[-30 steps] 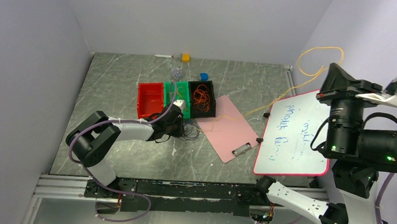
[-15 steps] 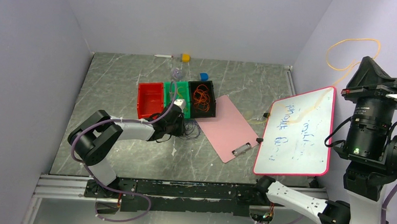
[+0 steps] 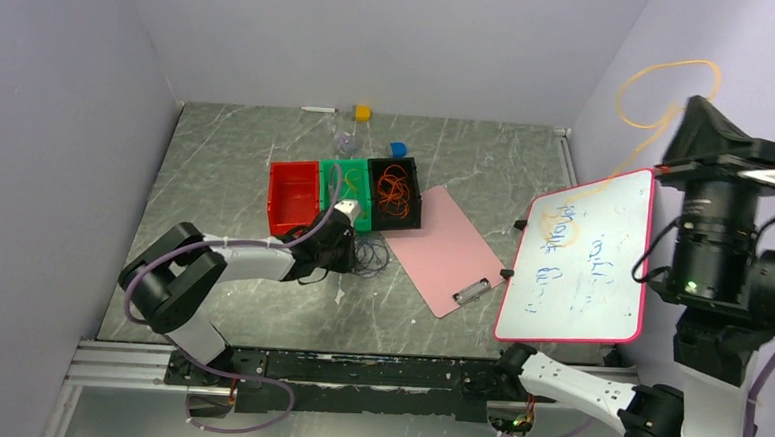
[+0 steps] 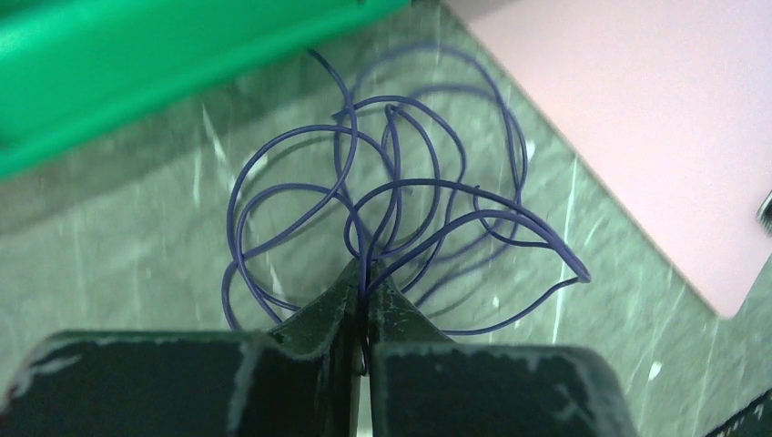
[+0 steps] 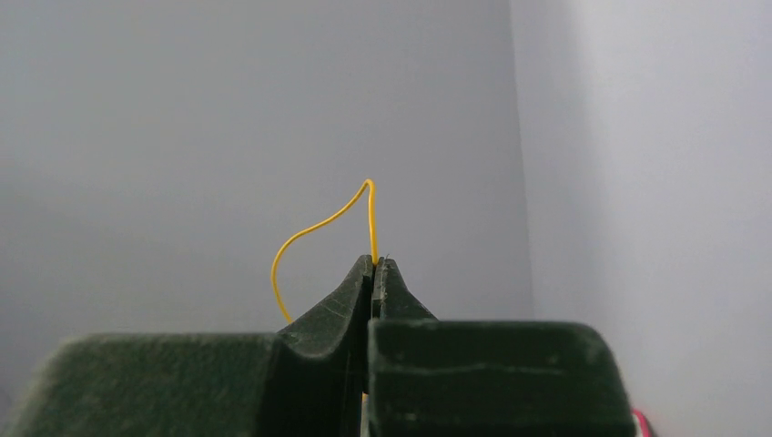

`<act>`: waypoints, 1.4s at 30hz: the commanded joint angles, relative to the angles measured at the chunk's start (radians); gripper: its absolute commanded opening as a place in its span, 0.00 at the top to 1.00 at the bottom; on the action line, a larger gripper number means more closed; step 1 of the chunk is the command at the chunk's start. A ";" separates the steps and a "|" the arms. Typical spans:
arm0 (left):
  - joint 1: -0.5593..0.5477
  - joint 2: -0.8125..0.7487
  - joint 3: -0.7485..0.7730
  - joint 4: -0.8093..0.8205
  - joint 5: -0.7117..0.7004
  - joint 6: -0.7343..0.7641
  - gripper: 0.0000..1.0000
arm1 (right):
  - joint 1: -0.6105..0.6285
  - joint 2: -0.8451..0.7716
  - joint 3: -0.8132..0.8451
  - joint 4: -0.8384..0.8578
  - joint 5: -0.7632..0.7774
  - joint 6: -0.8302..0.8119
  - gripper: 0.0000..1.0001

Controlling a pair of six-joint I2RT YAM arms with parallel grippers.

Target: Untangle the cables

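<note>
The left gripper was pinched tight on a strand of the dark purple-blue cables, whose loops lay spread on the marble table, just beside the green bin and the pink clipboard. The right gripper was up high by the wall, clamped on a yellow cable that trailed down across the whiteboard. Orange cables sat apart from both, in the black bin

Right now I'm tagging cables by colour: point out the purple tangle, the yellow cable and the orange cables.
purple tangle (image 4: 363,255), left wrist view, where the strands bunch together.
yellow cable (image 5: 372,218), right wrist view, upright stretch below the bend.
orange cables (image 3: 395,189), top external view, middle of the heap.
</note>
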 commanded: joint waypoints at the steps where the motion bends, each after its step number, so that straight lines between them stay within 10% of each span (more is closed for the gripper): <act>1: -0.043 -0.120 -0.064 -0.207 -0.035 0.054 0.93 | 0.009 0.047 -0.015 -0.105 -0.070 0.071 1.00; 12: -0.052 -0.524 -0.058 -0.266 -0.085 0.071 0.48 | 0.009 0.122 -0.032 -0.230 -0.212 0.254 1.00; 24: -0.051 -0.694 0.096 -0.175 0.103 0.249 0.40 | 0.009 0.185 -0.125 -0.313 -0.394 0.421 1.00; 42: -0.051 -0.474 0.398 -0.071 0.459 0.465 0.28 | 0.009 0.235 -0.173 -0.311 -0.446 0.635 1.00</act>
